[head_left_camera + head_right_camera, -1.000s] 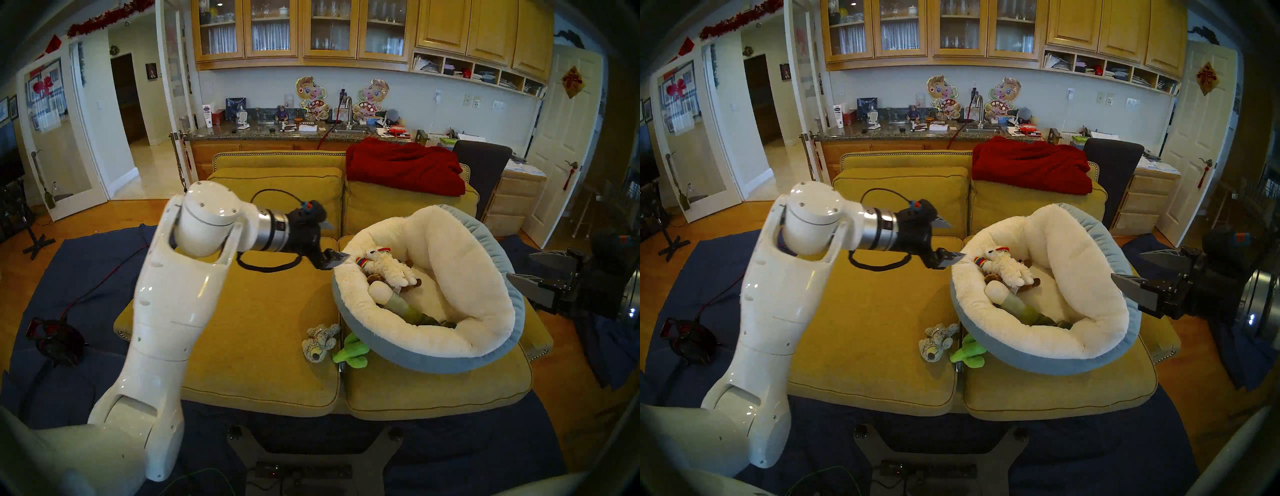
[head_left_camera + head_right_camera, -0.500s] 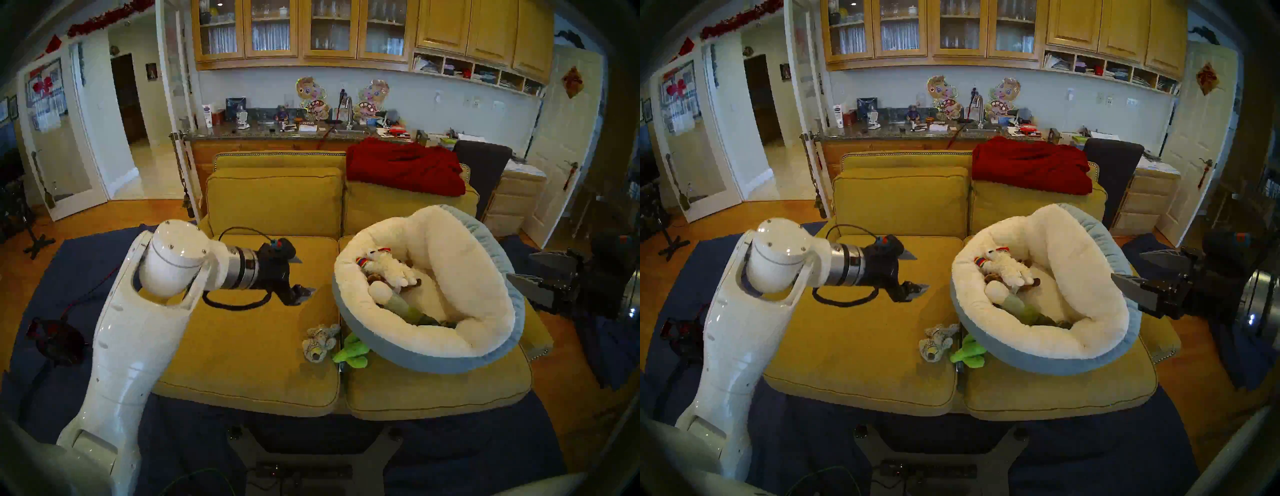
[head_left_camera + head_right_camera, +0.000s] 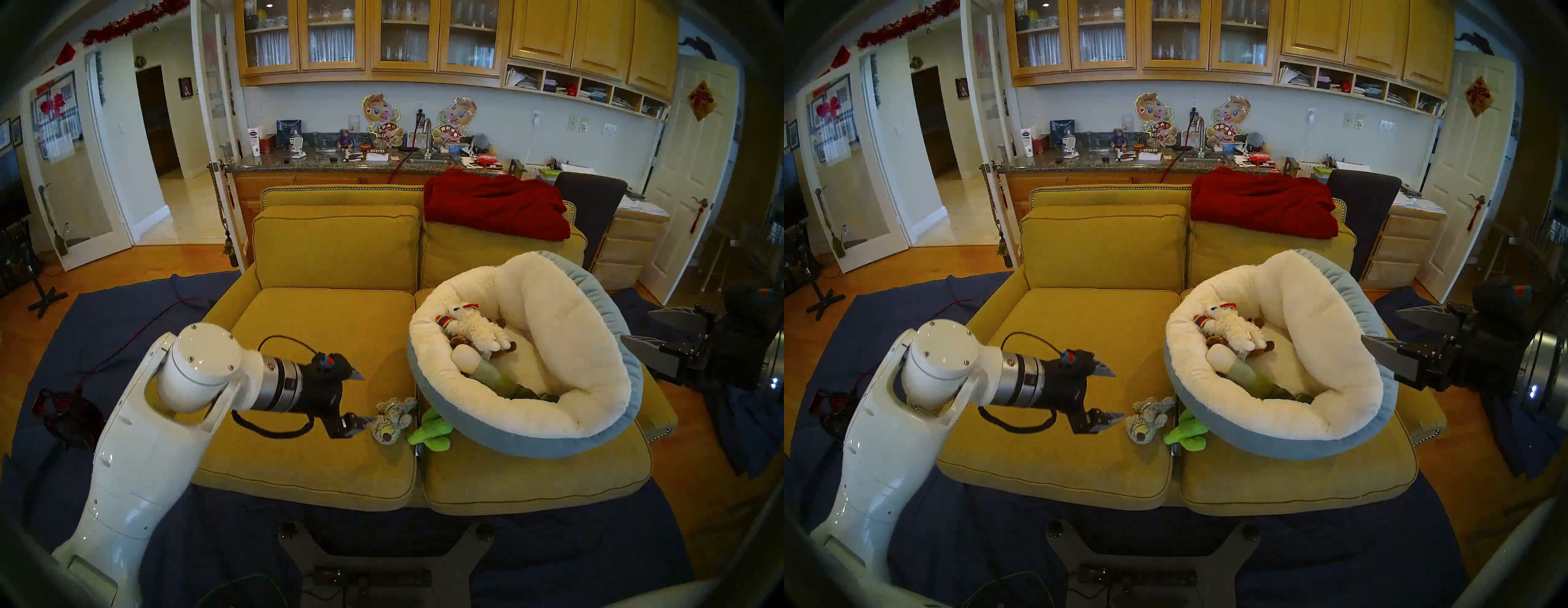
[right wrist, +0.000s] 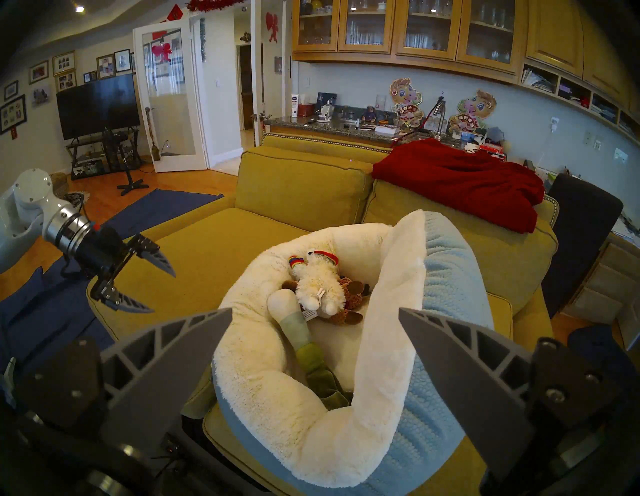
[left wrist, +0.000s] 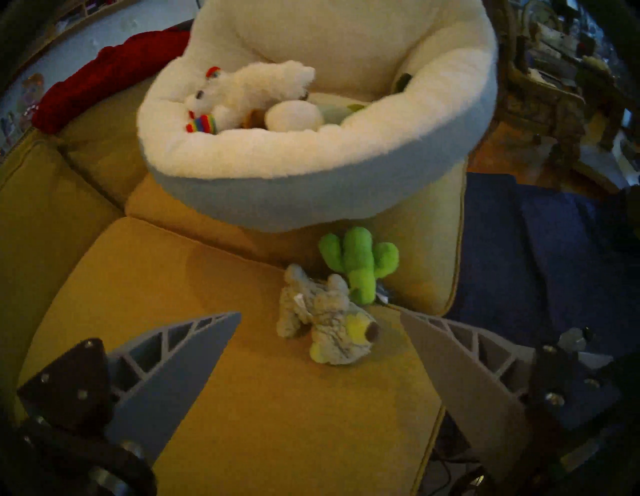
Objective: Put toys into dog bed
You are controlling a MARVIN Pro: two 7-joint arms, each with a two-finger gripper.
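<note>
So the left gripper (image 3: 362,397) is hovering low over the left seat cushion (image 3: 314,424) of the mustard sofa, jaws spread wide with nothing between them. In the head view the lower finger tip sits just at 9 o'clock of the grey mottled plush animal (image 3: 391,419), close but I can't tell if it's touching. From the left wrist cam the grey toy (image 5: 325,325) lies between the two fingers and a bit beyond them, apart from both.

The green cactus plush (image 3: 429,432) is right beside the grey one, at its 3 o'clock in the head view, over the gap between the two seat cushions and partly tucked under the rim of the dog bed (image 3: 526,439). Both are outside the bed.

The dog bed, cream fleece inside and light blue outside, sits tilted on the right seat cushion. Inside it: the white fluffy lamb (image 3: 477,329) with the rainbow bits lies on top of the brown knitted animal (image 4: 351,294), and the long white-green leek (image 3: 488,373) runs from beside them toward 5 o'clock along the bed floor.

The right gripper (image 3: 1380,329) hangs at the bed's 3 o'clock edge, also spread open and empty; in its own wrist view the bed's near rim shows between its fingers. A red blanket (image 3: 496,204) is draped over the sofa back at 12 o'clock.
</note>
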